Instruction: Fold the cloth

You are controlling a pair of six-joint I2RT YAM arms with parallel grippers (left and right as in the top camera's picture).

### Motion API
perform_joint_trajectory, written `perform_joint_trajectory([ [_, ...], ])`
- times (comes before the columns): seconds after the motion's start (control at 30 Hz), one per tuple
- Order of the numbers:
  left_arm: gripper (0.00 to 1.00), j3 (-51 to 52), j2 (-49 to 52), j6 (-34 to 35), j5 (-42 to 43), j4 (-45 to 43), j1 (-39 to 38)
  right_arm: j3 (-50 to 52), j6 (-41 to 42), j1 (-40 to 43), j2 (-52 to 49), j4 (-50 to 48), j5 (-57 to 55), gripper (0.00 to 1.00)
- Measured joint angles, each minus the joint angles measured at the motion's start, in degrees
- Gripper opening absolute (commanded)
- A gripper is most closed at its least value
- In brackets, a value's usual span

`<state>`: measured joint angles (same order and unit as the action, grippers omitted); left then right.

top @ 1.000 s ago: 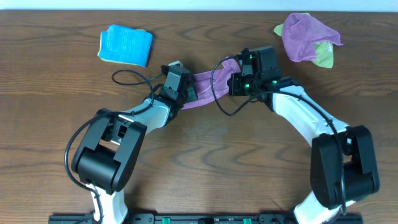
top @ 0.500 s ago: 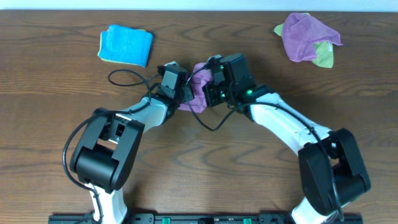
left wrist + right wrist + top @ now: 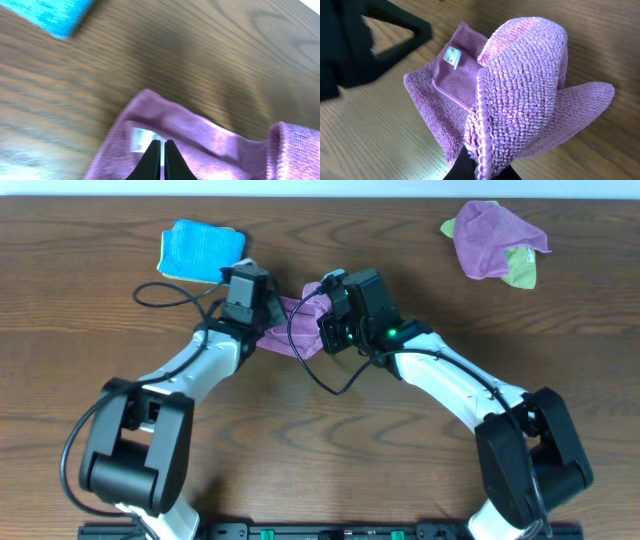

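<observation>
The lilac cloth [image 3: 292, 328] hangs bunched from my right gripper at the middle of the wooden table. My left gripper [image 3: 262, 320] is shut but empty above it, by the small white tag [image 3: 142, 138]. My right gripper [image 3: 325, 332] is shut on one edge, and the cloth [image 3: 520, 95] loops up over its fingers. The tag also shows in the right wrist view [image 3: 452, 56]. In the left wrist view the cloth [image 3: 210, 145] spreads out past the closed fingertips [image 3: 160, 150].
A folded turquoise-blue cloth [image 3: 201, 251] lies at the back left, close to my left arm, and shows in the left wrist view [image 3: 50, 14]. A second purple cloth [image 3: 490, 238] bunched with a lime-green one [image 3: 521, 267] lies at the back right.
My right gripper has carried its edge of the cloth leftward to meet the left gripper. Both grippers then shifted left, the left one also toward the back, and the cloth is now bunched instead of stretched.
</observation>
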<state>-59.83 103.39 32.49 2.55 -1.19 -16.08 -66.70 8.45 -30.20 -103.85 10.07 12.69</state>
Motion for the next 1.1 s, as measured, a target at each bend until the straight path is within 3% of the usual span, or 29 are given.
perform_joint_trajectory([
  [0.83,0.06,0.0,-7.39,-2.84,-3.21,7.43,6.16,-4.04,-6.64,-4.94,0.0,1.27,-6.99,0.01],
  [1.1,0.06,0.0,-8.98,-2.97,-3.67,9.31,6.69,-11.63,-6.78,-7.23,-4.31,5.7,-7.61,0.01],
])
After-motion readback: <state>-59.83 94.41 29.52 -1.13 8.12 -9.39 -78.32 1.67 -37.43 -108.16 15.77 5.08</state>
